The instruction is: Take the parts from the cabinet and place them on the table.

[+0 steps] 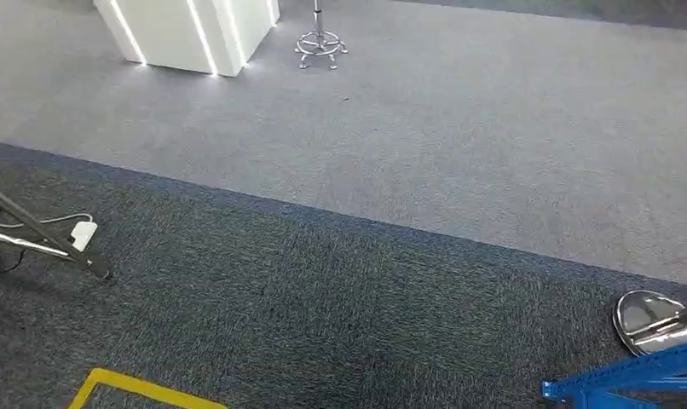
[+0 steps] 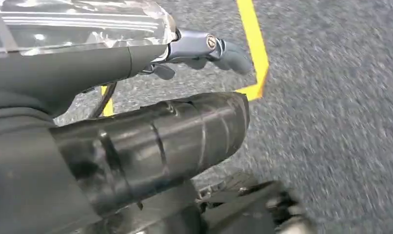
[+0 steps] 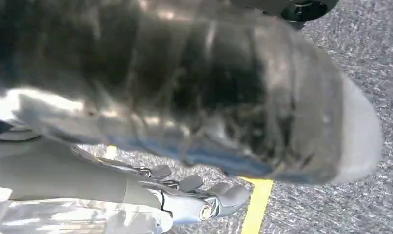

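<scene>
My left hand (image 2: 194, 73) hangs over dark carpet, with the thick dark thumb (image 2: 155, 146) apart from the extended fingers (image 2: 224, 51). Carpet shows between them and nothing lies in the hand. My right hand (image 3: 199, 161) hangs the same way: a big blurred thumb (image 3: 209, 92) close to the camera, the fingers (image 3: 219, 197) stretched out apart from it, nothing held. In the head view, the corner of a blue metal frame (image 1: 630, 379) sticks in at the bottom right.
A chrome base (image 1: 651, 322) sits beside the blue frame. A tripod leg (image 1: 46, 234) and a white adapter (image 1: 83, 233) are on the left. Yellow floor tape (image 1: 140, 388) runs near my feet. A white lit counter (image 1: 191, 30) and a stool base (image 1: 320, 44) stand far ahead.
</scene>
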